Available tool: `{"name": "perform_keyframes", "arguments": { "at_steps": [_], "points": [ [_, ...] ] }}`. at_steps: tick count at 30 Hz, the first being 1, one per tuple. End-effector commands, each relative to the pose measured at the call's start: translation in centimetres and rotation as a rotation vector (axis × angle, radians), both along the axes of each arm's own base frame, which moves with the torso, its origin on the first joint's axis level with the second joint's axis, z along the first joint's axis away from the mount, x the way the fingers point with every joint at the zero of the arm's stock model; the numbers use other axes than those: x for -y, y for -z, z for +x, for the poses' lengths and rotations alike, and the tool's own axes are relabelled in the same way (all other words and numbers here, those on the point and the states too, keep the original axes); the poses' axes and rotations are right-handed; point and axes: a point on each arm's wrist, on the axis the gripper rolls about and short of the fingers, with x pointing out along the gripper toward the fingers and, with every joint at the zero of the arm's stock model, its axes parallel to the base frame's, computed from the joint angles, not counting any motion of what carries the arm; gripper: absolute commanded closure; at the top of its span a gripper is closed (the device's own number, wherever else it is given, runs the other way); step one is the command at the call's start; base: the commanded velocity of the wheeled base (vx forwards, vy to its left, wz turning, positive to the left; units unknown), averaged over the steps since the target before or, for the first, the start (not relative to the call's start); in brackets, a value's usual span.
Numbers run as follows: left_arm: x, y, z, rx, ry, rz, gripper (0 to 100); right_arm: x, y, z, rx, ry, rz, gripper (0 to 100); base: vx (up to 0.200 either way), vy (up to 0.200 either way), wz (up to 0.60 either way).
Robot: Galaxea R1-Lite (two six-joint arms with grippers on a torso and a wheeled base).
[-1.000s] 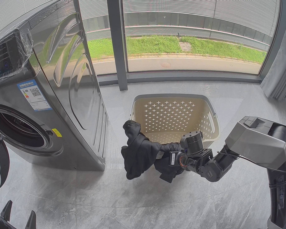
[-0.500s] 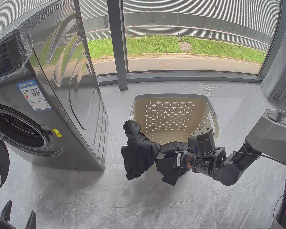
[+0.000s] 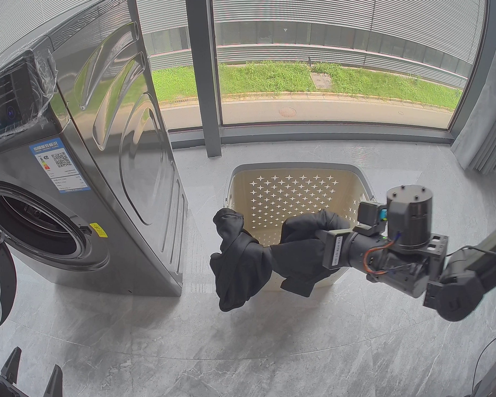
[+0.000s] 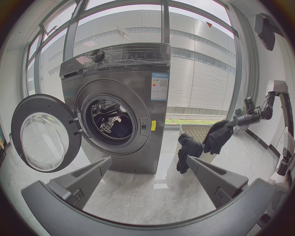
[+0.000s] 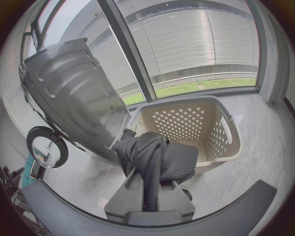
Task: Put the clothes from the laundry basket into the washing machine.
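Black mesh garment [image 3: 245, 261] hangs half-lifted: one end is pinched in our right gripper [image 5: 149, 196], and the rest hangs free, while another black garment drapes over the seven o'clock corner of the cream, star-perforated plastic laundry basket [image 3: 296, 197]. Over the last second our right wrist has risen and drawn back toward three o'clock, pulling cloth upward. Our left gripper [image 4: 147, 159] sits spread at seven o'clock. We judge that the carry to the grey front-loading washing machine [image 3: 122, 157], at nine o'clock, comes next.
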Motion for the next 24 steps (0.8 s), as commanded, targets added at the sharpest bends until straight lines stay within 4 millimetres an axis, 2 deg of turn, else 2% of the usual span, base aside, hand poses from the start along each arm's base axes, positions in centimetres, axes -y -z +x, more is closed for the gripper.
{"name": "perform_keyframes", "arguments": {
  "at_steps": [1,3,5,9,18,24],
  "points": [
    [0.0,0.5,0.0,-0.003,0.000,0.000,0,2.6,-6.2,-7.7,0.163,-0.149,0.129,100,0.000,0.000,0.00],
    [0.0,0.5,0.0,-0.003,0.000,0.000,0,3.2,-6.7,-8.5,0.193,-0.165,0.128,100,0.000,0.000,0.00],
    [0.0,0.5,0.0,-0.003,0.001,0.000,0,4.4,-8.0,-9.3,0.286,-0.175,0.138,100,0.000,0.000,0.00],
    [0.0,0.5,0.0,-0.003,0.001,0.000,0,4.9,-9.4,-9.8,0.371,-0.189,0.170,100,0.000,0.000,0.00],
    [0.0,0.5,0.0,-0.003,0.001,-0.002,0,5.5,-9.4,-10.3,0.396,-0.175,0.141,100,0.000,0.000,0.00],
    [0.0,0.5,0.0,-0.003,0.001,-0.003,0,6.0,-9.0,-10.4,0.386,-0.137,0.121,100,-0.200,0.000,0.00]
  ]
}}
